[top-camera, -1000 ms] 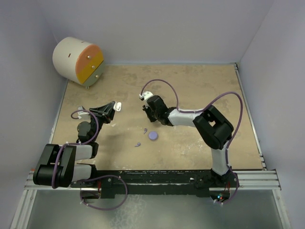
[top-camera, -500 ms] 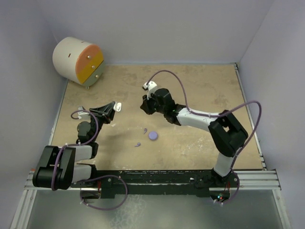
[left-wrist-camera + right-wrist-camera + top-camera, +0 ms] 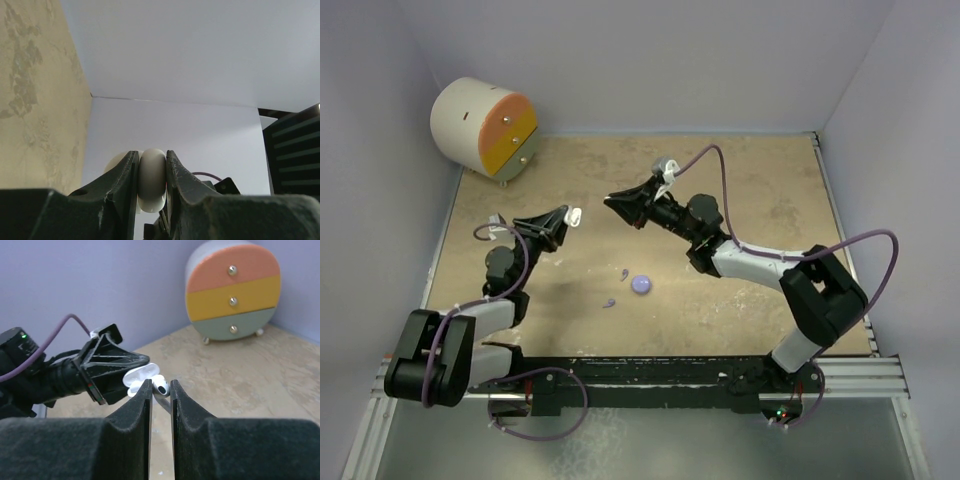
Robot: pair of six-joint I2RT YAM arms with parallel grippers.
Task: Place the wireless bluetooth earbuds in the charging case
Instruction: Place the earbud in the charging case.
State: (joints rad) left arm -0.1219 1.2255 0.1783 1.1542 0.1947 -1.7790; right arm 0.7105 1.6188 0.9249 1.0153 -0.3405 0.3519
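Note:
My left gripper (image 3: 558,219) is shut on an open white charging case (image 3: 575,215), held above the table; in the left wrist view the case (image 3: 151,175) is pinched edge-on between the jaws of that gripper (image 3: 151,165). My right gripper (image 3: 613,203) points left at it, shut on a whitish earbud (image 3: 161,386). In the right wrist view the right gripper (image 3: 160,385) holds the earbud just short of the open case (image 3: 140,375). A lilac round case (image 3: 641,284) lies on the table with two lilac earbuds (image 3: 624,272) (image 3: 608,302) beside it.
A round drawer unit (image 3: 485,128) with orange, yellow and green fronts stands at the back left corner, also seen in the right wrist view (image 3: 232,290). Lilac walls close the table on three sides.
The right arm has lifted its gripper and turned it from pointing down to pointing left, bringing the earbud close to the white case. The left gripper has risen slightly.

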